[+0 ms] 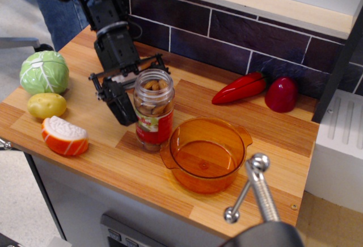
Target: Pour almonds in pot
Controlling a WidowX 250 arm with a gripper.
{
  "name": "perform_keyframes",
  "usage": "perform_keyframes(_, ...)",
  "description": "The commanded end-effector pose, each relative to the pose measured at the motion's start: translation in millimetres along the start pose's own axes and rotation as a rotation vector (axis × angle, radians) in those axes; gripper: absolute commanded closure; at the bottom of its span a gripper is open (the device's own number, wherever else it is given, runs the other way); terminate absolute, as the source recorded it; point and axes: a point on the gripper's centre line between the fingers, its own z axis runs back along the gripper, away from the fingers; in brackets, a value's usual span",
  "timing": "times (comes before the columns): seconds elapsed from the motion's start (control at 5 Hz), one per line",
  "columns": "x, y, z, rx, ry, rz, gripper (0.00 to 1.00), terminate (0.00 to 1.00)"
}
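Note:
The almonds point(153, 86) fill a clear jar with a red, white and green label point(153, 129), standing without a lid near the middle of the wooden counter. The orange translucent pot point(199, 182) stands empty just right of the jar, almost touching it. My black gripper point(142, 102) has come down from the upper left and straddles the jar. Its near finger point(121, 104) is against the jar's left side, and the far finger is mostly hidden behind the jar. The jaws look open.
A green cabbage point(44, 71), a potato point(46, 105) and an orange-and-white slice point(64, 135) lie at the left end. A red chili point(241, 88) and a red pepper point(281, 94) lie by the tiled back wall. A metal lever point(255, 190) juts up at the front right.

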Motion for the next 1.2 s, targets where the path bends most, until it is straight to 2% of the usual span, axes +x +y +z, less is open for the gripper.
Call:
perform_keyframes(0.0,-18,8,3,-0.017,-0.079,-0.078,1.0,0.0)
perform_keyframes(0.2,-29,2,22,-0.076,-0.193,-0.114,1.0,0.0)
perform_keyframes(0.4,-43,-5,30,-0.081,-0.393,-0.189,1.0,0.0)
perform_keyframes(0.6,-54,-11,40,-0.135,-0.593,-0.267,1.0,0.0)
perform_keyframes(0.8,-56,-19,46,-0.184,-0.825,-0.322,1.0,0.0)
perform_keyframes(1.0,-56,-27,48,-0.209,-0.989,-0.422,1.0,0.0)
